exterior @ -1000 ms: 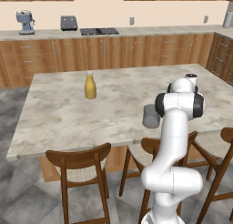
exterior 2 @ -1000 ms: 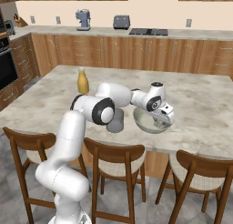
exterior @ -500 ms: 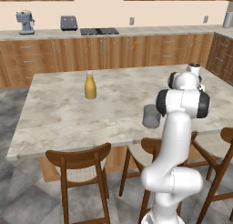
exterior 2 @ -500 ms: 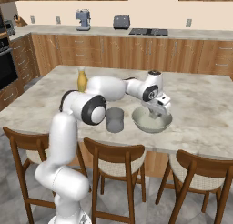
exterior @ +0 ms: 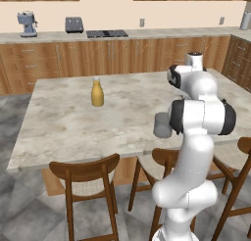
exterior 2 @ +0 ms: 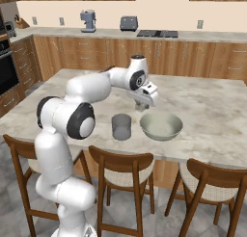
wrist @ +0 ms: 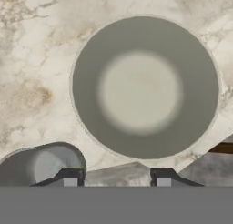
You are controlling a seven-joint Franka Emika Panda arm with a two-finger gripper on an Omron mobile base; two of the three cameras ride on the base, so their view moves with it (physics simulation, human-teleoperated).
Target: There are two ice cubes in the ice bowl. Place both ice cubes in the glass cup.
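Glass cup [exterior 2: 121,126] sits near table's [exterior 2: 212,111] front edge, ice bowl [exterior 2: 161,126] just beside it, looks empty inside. Hand [exterior 2: 141,106] hovers above, behind cup and bowl, fingers partly apart, an ice cube held between them. Yellow bottle [exterior: 97,92] farther back on table.

A marble tabletop [exterior: 63,122] stands on a grey tiled floor [exterior: 19,205]; wooden chairs [exterior: 88,186] line its near edge, wooden cabinets [exterior: 122,56] and a cream wall [exterior: 112,12] behind it.

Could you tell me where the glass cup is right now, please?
The glass cup stands on the island near its front edge, just left of the ice bowl in the right base view, with the gripper above and between them.
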